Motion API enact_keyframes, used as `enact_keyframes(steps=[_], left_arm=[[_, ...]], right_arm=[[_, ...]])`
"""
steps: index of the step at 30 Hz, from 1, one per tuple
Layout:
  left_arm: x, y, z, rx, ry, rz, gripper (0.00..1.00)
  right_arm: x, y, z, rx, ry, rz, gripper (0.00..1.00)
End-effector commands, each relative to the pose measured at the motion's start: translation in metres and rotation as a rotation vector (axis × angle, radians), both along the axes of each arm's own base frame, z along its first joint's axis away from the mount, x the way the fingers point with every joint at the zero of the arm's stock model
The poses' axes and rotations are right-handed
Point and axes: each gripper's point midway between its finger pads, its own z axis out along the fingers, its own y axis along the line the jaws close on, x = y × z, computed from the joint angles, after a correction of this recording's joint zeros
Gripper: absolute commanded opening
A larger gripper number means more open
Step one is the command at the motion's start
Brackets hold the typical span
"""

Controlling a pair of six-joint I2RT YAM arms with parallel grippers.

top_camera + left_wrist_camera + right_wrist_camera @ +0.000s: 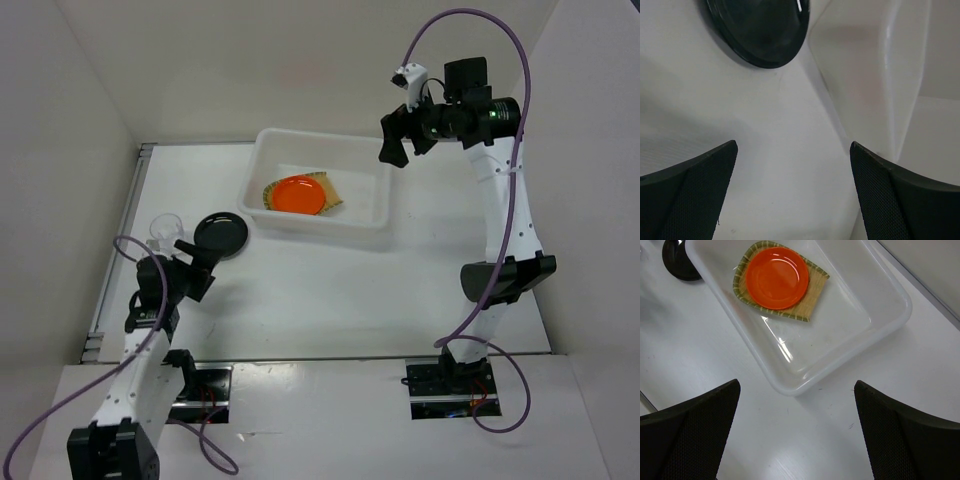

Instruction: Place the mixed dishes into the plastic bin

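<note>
The translucent white plastic bin (372, 222) stands mid-table. In it the tan bamboo tray (333, 198) lies with the orange plate (297, 194) on top. The right wrist view shows the bin (887, 327), the tray (815, 297) and the orange plate (777, 277). The black plate (222, 233) lies on the table left of the bin. It also shows in the left wrist view (760, 30) and in the right wrist view (679, 262). A clear cup (165, 228) stands left of it. My left gripper (198, 264) is open and empty just short of the black plate (793, 146). My right gripper (393, 138) is open and empty, raised over the bin's right end (796, 386).
White walls enclose the table on the left, back and right. The bin's near left wall (890, 80) rises to the right of my left gripper. A metal rail (118, 250) runs along the table's left edge.
</note>
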Motion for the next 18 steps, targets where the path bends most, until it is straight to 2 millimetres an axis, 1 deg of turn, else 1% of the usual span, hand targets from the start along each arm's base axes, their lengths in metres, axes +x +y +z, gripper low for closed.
enact_keyframes(steps=[1,4,8,9,11,12,14,15,17,18], left_arm=[[0.02,-0.005,0.042,0.092,-0.131,-0.172,0.99],[0.026,-0.004,0.048,0.095,-0.138,-0.172,0.99],[0.021,-0.005,0.035,0.079,-0.122,-0.167,0.99],[0.017,-0.007,0.025,0.069,-0.106,-0.177,0.99],[0.015,-0.009,0.021,0.058,-0.106,-0.181,0.99],[0.016,-0.009,0.023,0.052,-0.114,-0.177,0.99],[0.014,-0.008,0.014,0.045,-0.07,-0.17,0.99],[0.014,-0.003,0.007,0.051,-0.032,-0.143,0.99],[0.017,-0.001,0.009,0.063,-0.028,-0.137,0.99],[0.018,0.001,0.003,0.064,-0.005,-0.126,0.99]], right_arm=[[-0.013,-0.004,0.013,0.0,-0.026,0.003,0.99],[-0.012,-0.006,0.013,-0.006,-0.027,-0.004,0.99],[-0.011,-0.007,0.012,-0.012,-0.028,-0.011,0.99],[-0.011,-0.007,0.012,-0.012,-0.028,-0.011,0.99],[-0.013,-0.009,0.012,-0.018,-0.029,-0.018,0.99],[-0.013,-0.009,0.012,-0.018,-0.029,-0.018,0.99],[-0.013,-0.009,0.009,-0.02,-0.02,-0.018,0.99],[-0.013,-0.009,0.009,-0.02,-0.02,-0.018,0.99],[-0.013,-0.009,0.009,-0.025,-0.025,-0.013,0.99],[-0.011,-0.009,0.006,-0.027,-0.016,-0.012,0.99]])
